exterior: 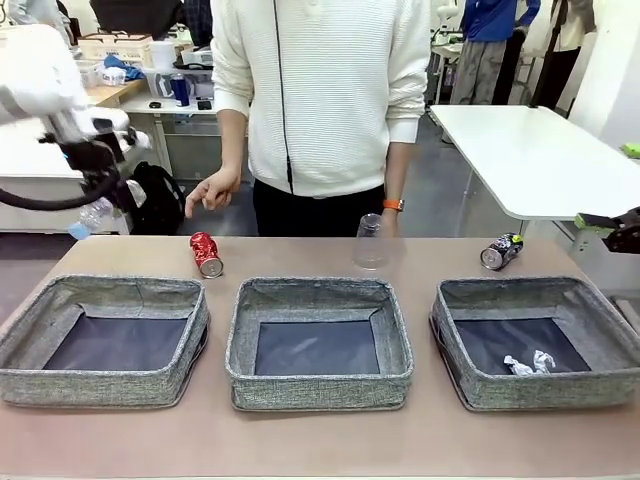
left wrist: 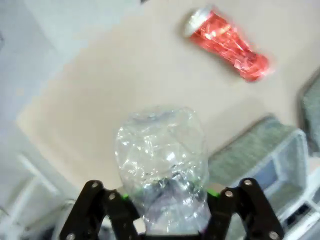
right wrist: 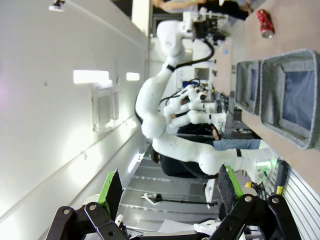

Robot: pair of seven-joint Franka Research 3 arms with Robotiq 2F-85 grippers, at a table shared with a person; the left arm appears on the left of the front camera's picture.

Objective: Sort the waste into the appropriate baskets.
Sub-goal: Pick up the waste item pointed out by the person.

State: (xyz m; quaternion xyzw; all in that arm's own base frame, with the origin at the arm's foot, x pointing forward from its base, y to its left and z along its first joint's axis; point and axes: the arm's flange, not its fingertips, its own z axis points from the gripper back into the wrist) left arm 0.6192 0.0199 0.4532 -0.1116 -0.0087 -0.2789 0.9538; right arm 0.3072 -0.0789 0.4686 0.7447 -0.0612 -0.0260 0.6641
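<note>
My left gripper point(exterior: 100, 188) hangs above and beyond the table's far left corner, shut on the clear plastic bottle point(exterior: 92, 216), whose blue cap points down-left. The left wrist view has the crumpled bottle point(left wrist: 162, 165) pinched in the left gripper point(left wrist: 167, 194), with the crushed red can point(left wrist: 227, 44) on the table beyond. That red can point(exterior: 206, 253) lies behind the left basket point(exterior: 60, 375). A clear cup point(exterior: 371, 242) stands upside down behind the middle basket point(exterior: 318, 385). The dark can point(exterior: 501, 251) lies behind the right basket point(exterior: 540, 392), which holds white scraps point(exterior: 528, 364). My right gripper point(exterior: 600, 222) stands open at the far right, off the table, and the right gripper point(right wrist: 170, 192) holds nothing.
A person in a white sweater stands at the far side, one hand point(exterior: 212, 190) hanging above the red can. A white table point(exterior: 530, 150) stands behind on the right. Bare tabletop runs along the front edge point(exterior: 320, 440).
</note>
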